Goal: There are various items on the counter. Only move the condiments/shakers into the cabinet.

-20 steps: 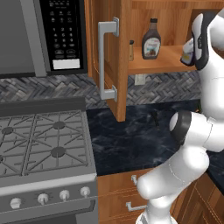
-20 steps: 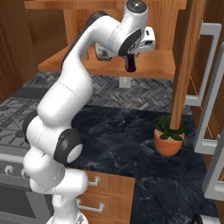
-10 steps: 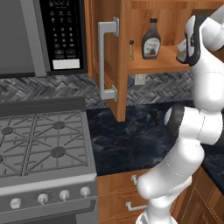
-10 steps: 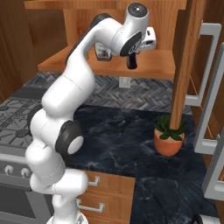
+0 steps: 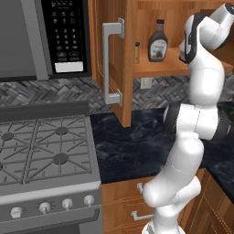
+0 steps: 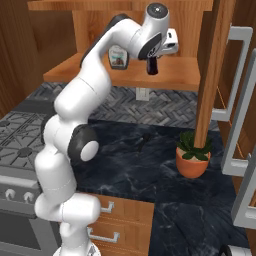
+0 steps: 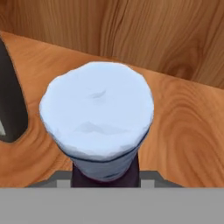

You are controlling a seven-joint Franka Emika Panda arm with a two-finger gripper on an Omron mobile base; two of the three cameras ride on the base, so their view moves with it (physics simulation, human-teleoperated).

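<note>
Well inside the shelf (image 6: 185, 70) edge, fingers (image 6: 152, 67) grip bottle (image 7: 98, 124).

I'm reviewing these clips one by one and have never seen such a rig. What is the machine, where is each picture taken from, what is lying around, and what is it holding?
It is a white robot arm on a base that can drive, in a rendered kitchen. Two pictures come from cameras on the base, behind the arm to its left and right; the third looks along the hand.

The gripper holds a small dark-blue bottle upright over the shelf of the open wooden cabinet; the hand view looks down on its pale cap. On that shelf already stand a brown syrup bottle and a small wooden shaker.

Below, on the black marbled counter, sit a green plant in an orange pot and a tiny dark object. A gas stove and microwave stand to the left.
</note>
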